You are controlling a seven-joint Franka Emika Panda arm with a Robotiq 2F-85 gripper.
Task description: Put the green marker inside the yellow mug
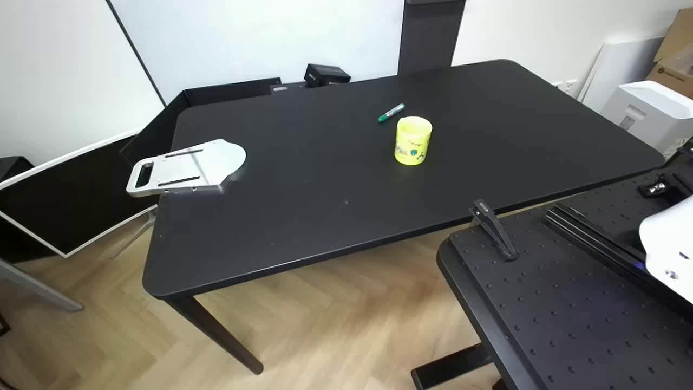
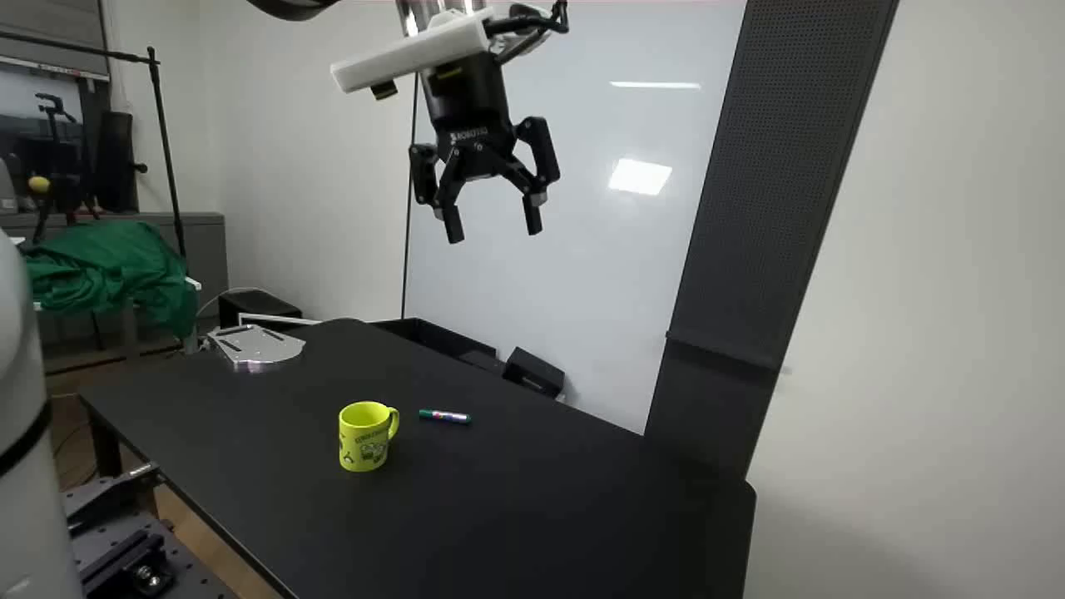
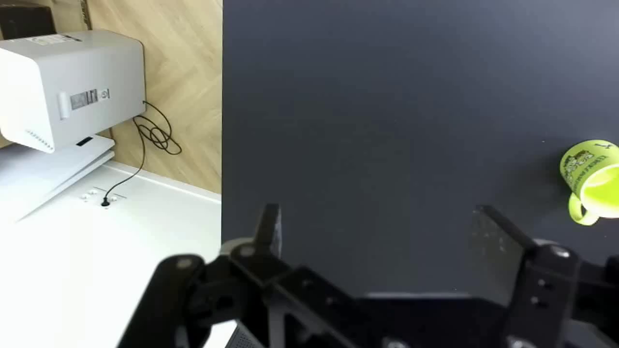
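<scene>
Bright indoor light fills both exterior views. In an exterior view, the whiteboard (image 2: pixel 574 274) carries a rectangular patch of glare and a thin bright streak above it. Soft, uneven shade lies on the floor (image 1: pixel 335 319) near the table (image 1: pixel 325 179). In the wrist view, the wall (image 3: pixel 121 270) is burnt out to near-white, the yellow mug (image 3: pixel 587 176) casts a faint shadow beside it, and the claw (image 3: pixel 376 232) is blurred, out of focus.

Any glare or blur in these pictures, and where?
In an exterior view, a bright patch of glare shows on the glossy white panel; in the wrist view, the robot's hand is blurred, the yellow mug looks sharper, and the wall is washed out.
</scene>
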